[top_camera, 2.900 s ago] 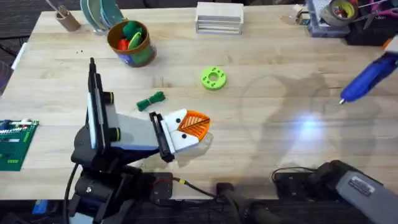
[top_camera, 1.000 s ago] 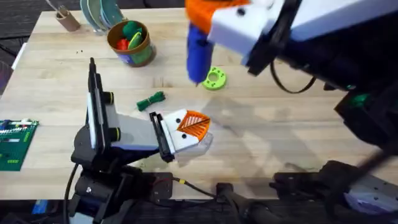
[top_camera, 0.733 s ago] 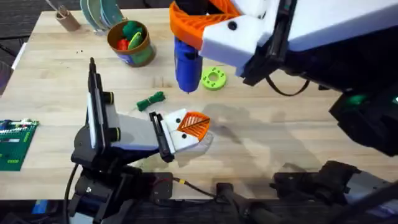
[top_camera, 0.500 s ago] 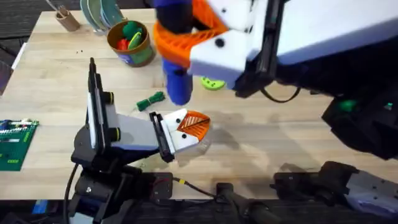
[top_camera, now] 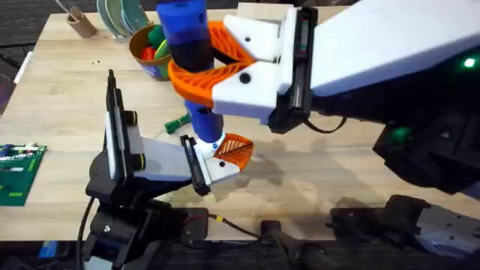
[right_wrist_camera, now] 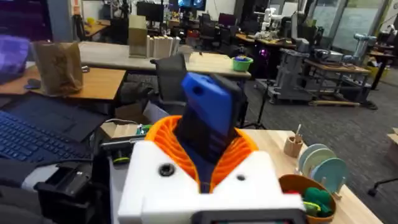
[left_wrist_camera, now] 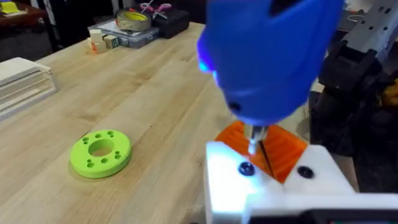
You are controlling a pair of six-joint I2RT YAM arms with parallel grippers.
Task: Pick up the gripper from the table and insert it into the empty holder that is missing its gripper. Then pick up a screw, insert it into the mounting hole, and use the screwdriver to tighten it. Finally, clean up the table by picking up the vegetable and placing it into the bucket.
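The right end effector [top_camera: 196, 71] is clamping the blue screwdriver [top_camera: 191, 60] upright between its orange ribbed pads [top_camera: 225, 46], and the thin metal tip is pointing down at the white holder [top_camera: 214, 166] just below it. In the left wrist view that tip is hanging right over a dark screw [left_wrist_camera: 246, 168] sitting in the holder's top face, though whether the two are touching is unclear. The left end effector [top_camera: 221, 159] is lying low on the table [top_camera: 337, 150], with the holder and the orange gripper [top_camera: 234, 151] at its front end; whether its fingers are wide or narrow cannot be told.

The wide right arm is covering the table's middle, while open wood is showing at 9 o'clock and toward the near edge. The vegetable [top_camera: 177, 122] is lying just at 11 o'clock from the holder. At the far left, the bucket [top_camera: 154, 52] is holding red and green toys. A lime-green disc [left_wrist_camera: 101, 152] is resting on bare table.
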